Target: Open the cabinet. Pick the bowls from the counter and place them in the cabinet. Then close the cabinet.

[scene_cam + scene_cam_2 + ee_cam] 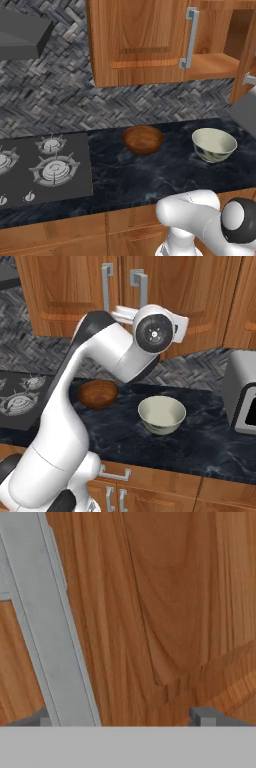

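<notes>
Two panelled doors front the wall-hung cabinet (140, 45) that we see above the table (150, 175). In the left base view the right-hand door (245, 55) is swung out, showing a bare wooden shelf inside; the left-hand door stays flush, its grey bar handle (190, 37) upright. Close up in the hand view, a grey handle (47, 627) runs slantwise across warm-brown door panel (165, 602) — the gripper (125, 717) sits just before it with its two fingertips (205, 716) spread wide, one on each side of the bar, pinching nothing.

Below the cabinet, both bowls rest on the black marble table. The reddish-brown wooden bowl (143, 139) stands near the back wall, just right of the gas hob (42, 167). The cream bowl (214, 145) with dark leaf marks stands well to its right, apart from it. In the right base view the arm (95, 371) arches over the wooden bowl (97, 393), and a grey appliance (242, 391) stands at the table's right end — beyond the cream bowl (161, 414).
</notes>
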